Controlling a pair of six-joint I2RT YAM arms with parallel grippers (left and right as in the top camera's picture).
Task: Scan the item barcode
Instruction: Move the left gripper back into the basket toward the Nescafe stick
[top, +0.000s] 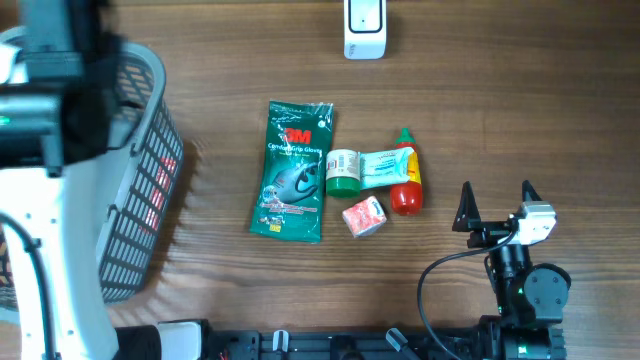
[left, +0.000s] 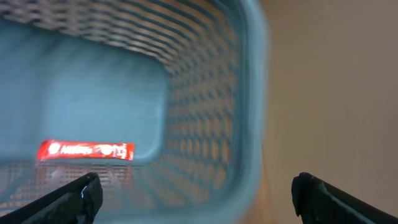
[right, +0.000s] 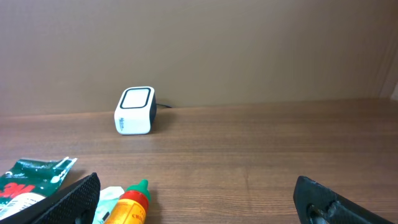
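The white barcode scanner (top: 364, 30) stands at the table's far edge, also seen in the right wrist view (right: 135, 110). Mid-table lie a green 3M glove pack (top: 292, 172), a green-capped jar (top: 343, 172), a teal-and-white packet (top: 385, 165), a red sauce bottle (top: 405, 180) and a small pink pack (top: 364, 216). My right gripper (top: 497, 205) rests open near the front edge, right of the bottle (right: 132, 205), holding nothing. My left gripper (left: 196, 199) hangs open and empty over the basket, above a red sachet (left: 86, 150) lying on its floor.
The grey mesh basket (top: 150, 200) fills the left side of the table, with the left arm (top: 50, 90) over it. Bare wood lies between the items and the scanner, and to the right of the bottle.
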